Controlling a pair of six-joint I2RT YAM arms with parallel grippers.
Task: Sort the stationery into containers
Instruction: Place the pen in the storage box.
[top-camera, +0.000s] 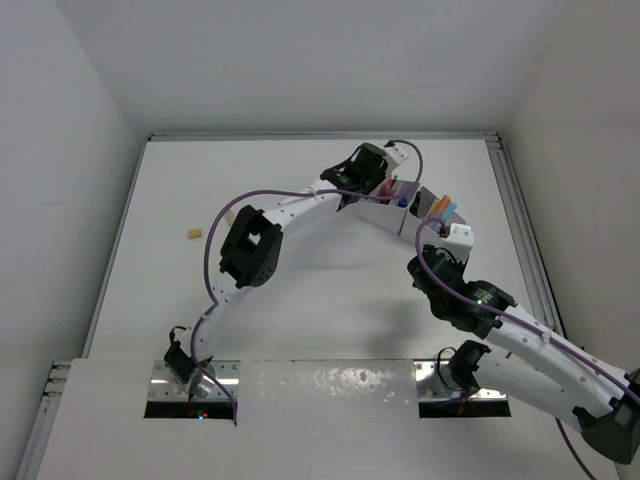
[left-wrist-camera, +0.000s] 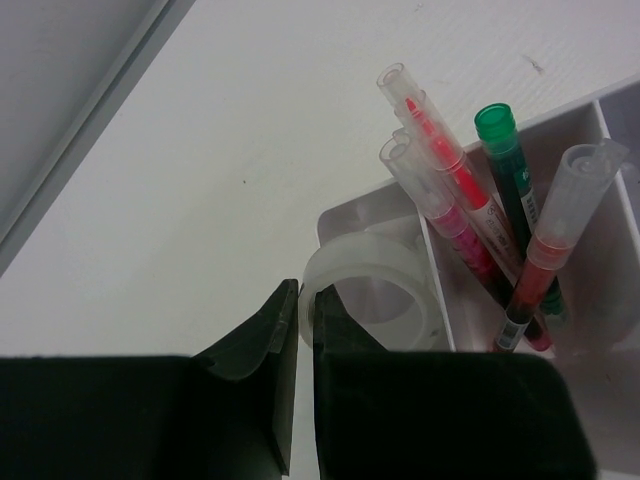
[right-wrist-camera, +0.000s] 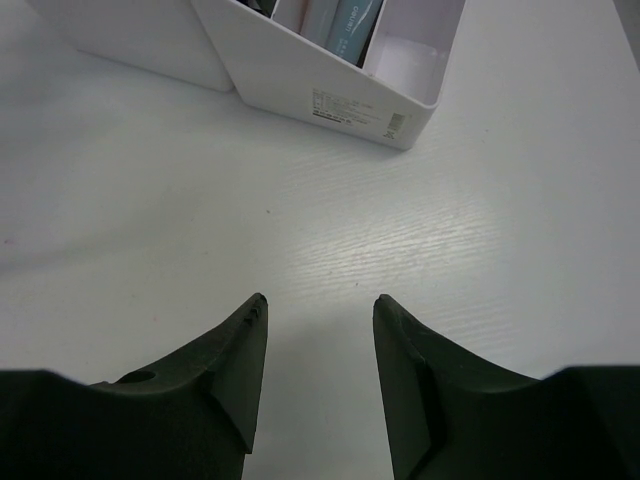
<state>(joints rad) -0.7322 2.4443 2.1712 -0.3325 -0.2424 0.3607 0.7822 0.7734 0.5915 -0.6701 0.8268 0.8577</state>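
One small tan eraser (top-camera: 194, 234) lies alone on the table (top-camera: 330, 285), well left of the white organizer (top-camera: 375, 213). At the organizer's end compartment the left gripper (left-wrist-camera: 306, 300) has its jaws all but closed, and it looks to be pinching the rim of a clear tape roll (left-wrist-camera: 375, 285) sitting there. One compartment along, pink-red pens (left-wrist-camera: 450, 170) and a green marker (left-wrist-camera: 505, 160) stand tilted. On the organizer's near side the right gripper (right-wrist-camera: 320, 300) hovers, jaws apart, empty

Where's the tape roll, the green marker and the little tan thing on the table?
tape roll (left-wrist-camera: 360, 262), left wrist view, its clear rim.
green marker (left-wrist-camera: 497, 122), left wrist view, its cap.
small tan piece (top-camera: 194, 234), top view, its middle.
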